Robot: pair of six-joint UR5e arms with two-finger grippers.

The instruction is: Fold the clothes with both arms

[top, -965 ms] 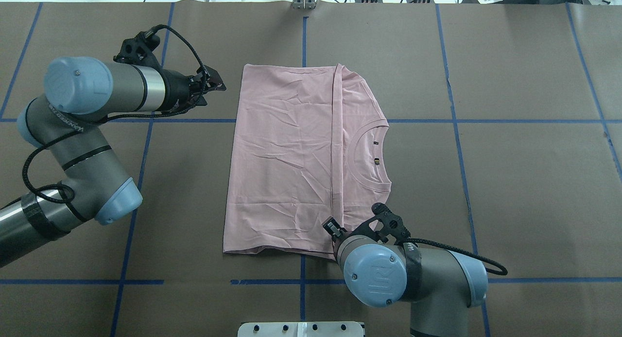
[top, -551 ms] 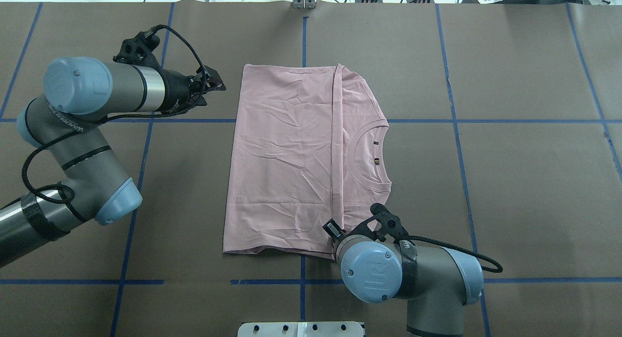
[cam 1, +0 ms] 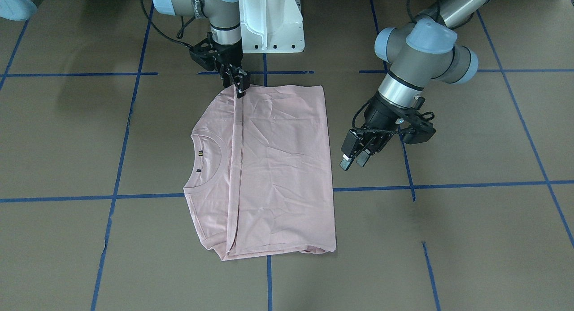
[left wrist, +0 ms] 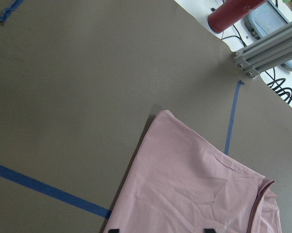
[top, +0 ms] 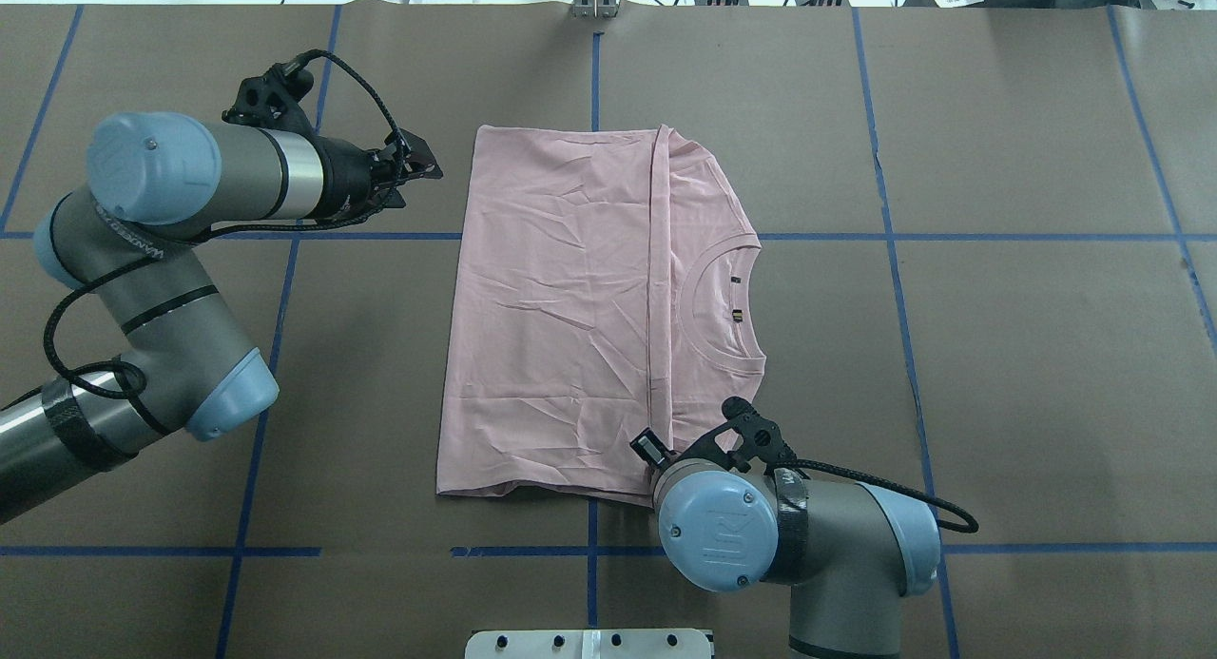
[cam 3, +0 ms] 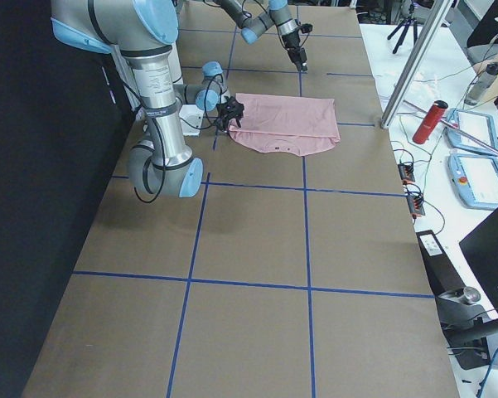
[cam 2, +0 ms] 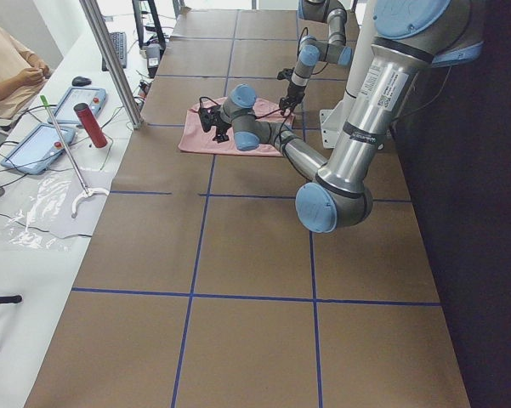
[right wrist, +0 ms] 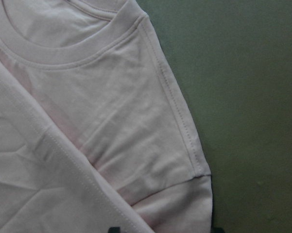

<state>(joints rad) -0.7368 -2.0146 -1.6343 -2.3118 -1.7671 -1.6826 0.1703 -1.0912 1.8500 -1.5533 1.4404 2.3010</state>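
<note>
Brown paper ruled with blue tape lines (top: 1036, 236) covers the table (top: 1027, 402). Note the pink T-shirt (top: 561, 317) lying flat at its centre. It is folded so that an upper layer ends in a straight hem edge (top: 652, 288), which leaves the ribbed collar (top: 708, 355) exposed toward the robot's right.

In the front-facing view you see the left gripper (cam 1: 353, 162) hanging above bare paper, just off the shirt's side edge. The overhead view places it beside the shirt's left edge toward the far corner, clear of the cloth. Its wrist camera adds what neither shows. Both fingertips (left wrist: 113, 229) sit well apart at the bottom of the frame with nothing between them, so read this tool as spread and empty.

For the right gripper (cam 1: 241, 87), rely on the front-facing view. There it points down at the shirt edge nearest the robot, right on the hem line. Overhead, its own wrist joint hides most of it. Its wrist camera shows the fingertips (right wrist: 114, 229) parted above the shirt's edge, with the fabric lying flat beneath. It appears to grip nothing, though you cannot settle from these angles whether the tips touch the cloth.

The side views take in the bench beyond the table, with a red cylinder (cam 2: 91, 125), tablets (cam 2: 75, 104) and a person (cam 2: 8, 68).
</note>
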